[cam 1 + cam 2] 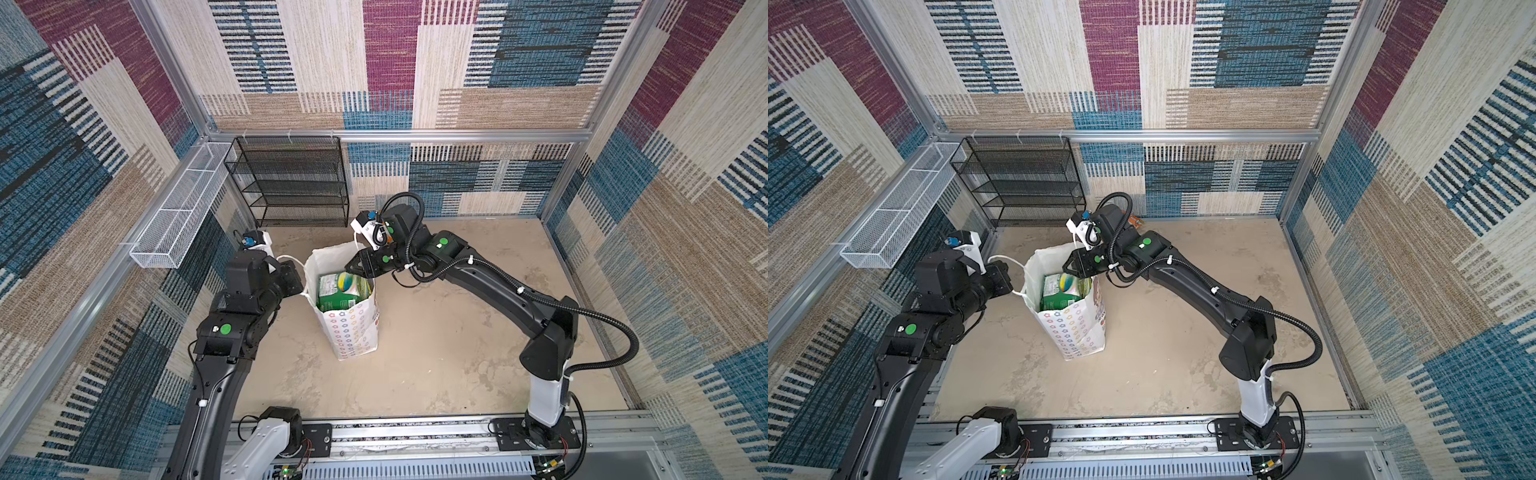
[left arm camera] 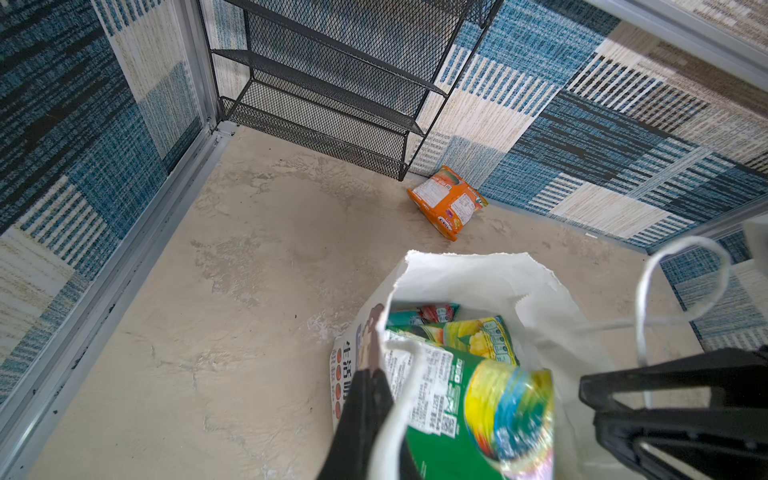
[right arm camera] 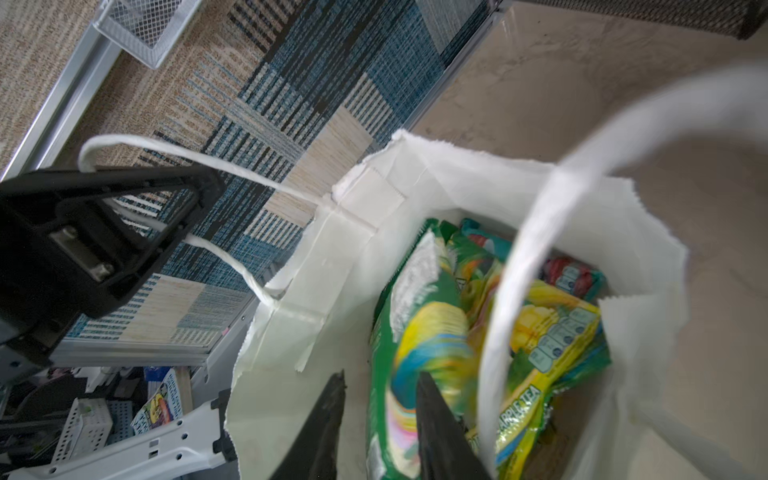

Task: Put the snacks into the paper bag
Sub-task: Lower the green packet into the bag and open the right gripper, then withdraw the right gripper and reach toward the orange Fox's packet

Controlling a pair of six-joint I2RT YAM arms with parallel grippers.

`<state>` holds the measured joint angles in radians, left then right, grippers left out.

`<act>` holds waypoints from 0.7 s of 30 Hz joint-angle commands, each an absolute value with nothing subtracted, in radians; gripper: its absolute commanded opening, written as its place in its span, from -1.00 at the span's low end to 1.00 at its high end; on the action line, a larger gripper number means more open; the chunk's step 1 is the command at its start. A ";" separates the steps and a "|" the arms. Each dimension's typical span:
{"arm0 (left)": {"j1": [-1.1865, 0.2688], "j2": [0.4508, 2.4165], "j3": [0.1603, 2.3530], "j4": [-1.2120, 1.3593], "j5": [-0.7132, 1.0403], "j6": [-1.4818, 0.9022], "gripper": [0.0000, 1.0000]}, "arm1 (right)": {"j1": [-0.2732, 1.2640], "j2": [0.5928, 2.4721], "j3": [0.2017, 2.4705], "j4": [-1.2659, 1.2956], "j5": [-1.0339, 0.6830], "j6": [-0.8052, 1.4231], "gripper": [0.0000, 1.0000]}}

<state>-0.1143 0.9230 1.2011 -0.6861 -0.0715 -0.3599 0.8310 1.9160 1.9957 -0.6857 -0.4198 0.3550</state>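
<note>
Beige floor (image 1: 457, 332); left fingers (image 3: 178, 195) pinch bag (image 1: 353, 332) handle (image 3: 249, 174), right fingers (image 3: 328, 424) parted above "APPLE TEA" packet (image 3: 552, 332).

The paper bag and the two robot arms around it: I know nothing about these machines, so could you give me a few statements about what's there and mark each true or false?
1. The paper bag stands upright, with a green packet showing in its mouth. True.
2. Every snack is already bagged. False: an orange packet lies on the floor near the black rack.
3. The left end effector pinches the bag's cord handle. True.
4. The right end effector rests on the floor. False: it hangs over the bag's mouth, jaws apart, above the green packet.
</note>
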 commanded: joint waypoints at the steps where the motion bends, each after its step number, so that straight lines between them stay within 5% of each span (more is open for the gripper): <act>1: -0.114 0.922 1.202 -0.652 -0.060 -0.356 -0.98 | 0.834 1.897 2.013 -0.699 -0.298 0.331 -0.27; 7: -0.113 0.923 1.203 -0.652 -0.061 -0.355 -0.98 | 0.842 1.869 2.028 -0.679 -0.262 0.306 -0.21; 21: -0.114 0.922 1.202 -0.652 -0.061 -0.356 -0.98 | 0.844 1.753 2.055 -0.571 -0.236 0.242 0.50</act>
